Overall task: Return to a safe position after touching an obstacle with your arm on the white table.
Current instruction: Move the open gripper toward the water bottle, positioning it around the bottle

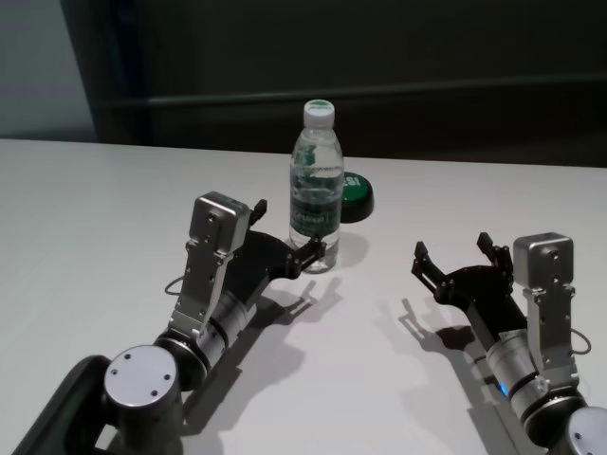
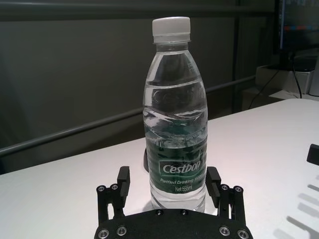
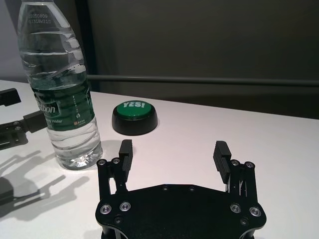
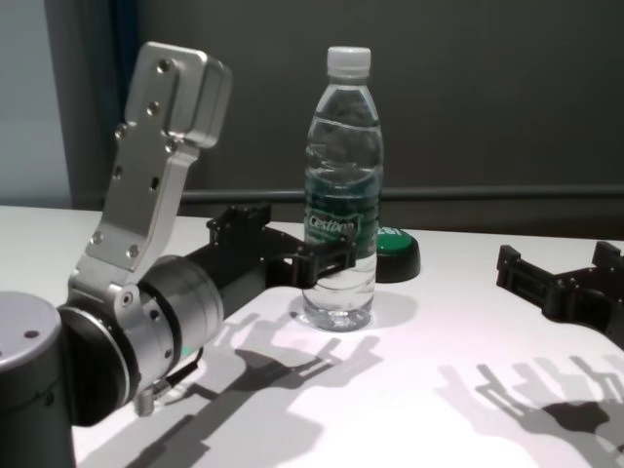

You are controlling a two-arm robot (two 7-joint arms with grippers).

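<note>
Bottle (image 1: 315, 190) upright mid-table (image 1: 95, 209), nearly full, top-heavy, slick; tips easily. Left gripper (image 2: 170, 181) spread wide with bottle just ahead of fingertips, possibly touching. Right gripper (image 1: 457, 256) released, well right. Grip at label if needed.

Head view looks down from above, chest view low and level, both wrist views close behind their fingers, all sharing the tall clear plastic water bottle (image 1: 315, 190).

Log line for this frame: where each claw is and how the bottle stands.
left claw: open, bottle just ahead of fingertips | right claw: open, apart, idle | bottle: upright on white table | button: behind bottle
</note>
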